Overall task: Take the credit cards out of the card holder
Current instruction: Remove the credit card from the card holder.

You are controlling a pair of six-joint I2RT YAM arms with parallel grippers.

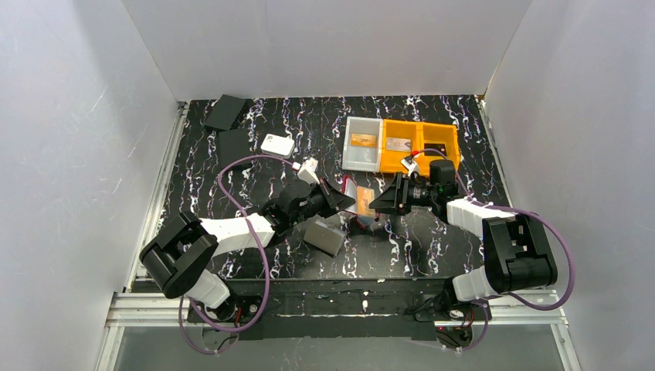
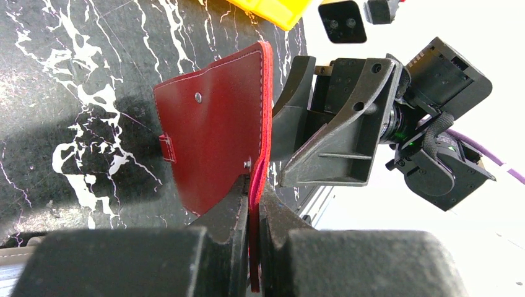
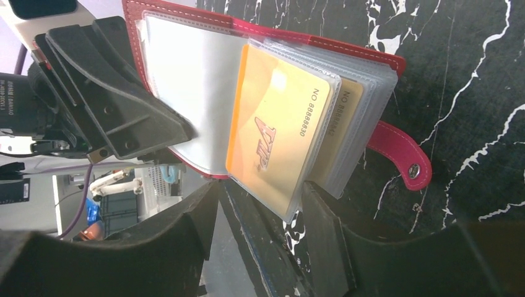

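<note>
"Holding the card holder (image 2: 213, 124) by one cover – is that the left gripper (image 2: 254, 195)?"

"Yes. Its jaws are pinched tight on the edge of the dark red cover. The booklet stands open off the table (image 1: 309, 116), between the two arms, with its clear sleeves (image 3: 186, 80) fanned toward the right gripper (image 3: 260, 192)."

"And that one?"

"Its fingers stand apart, one on each side of the lower end of the sleeves. As far as its wrist view shows, it has nothing gripped. The front sleeve carries an orange-gold card (image 3: 278, 124), and a second card (image 3: 348, 117) shows behind it. How many lie deeper I cannot tell."

"How would the cards handle?"

"Light, thin, stiff and slick, I judge – hard plastic inside soft plastic. A sleeve will buckle if squeezed, but a card will not. I would take a card by its short end, flat faces between the pads, and draw it straight along its sleeve. Which end of the sleeve is the open one I cannot make out from here."

"What could go wrong?"

"If the pads pinch sleeve and card together, the whole page drags and nothing slides out. The leather looks limp, so the left hold has to take the pull. The snap tab (image 3: 402, 158) hangs loose on the far side, clear of both grippers."
</note>
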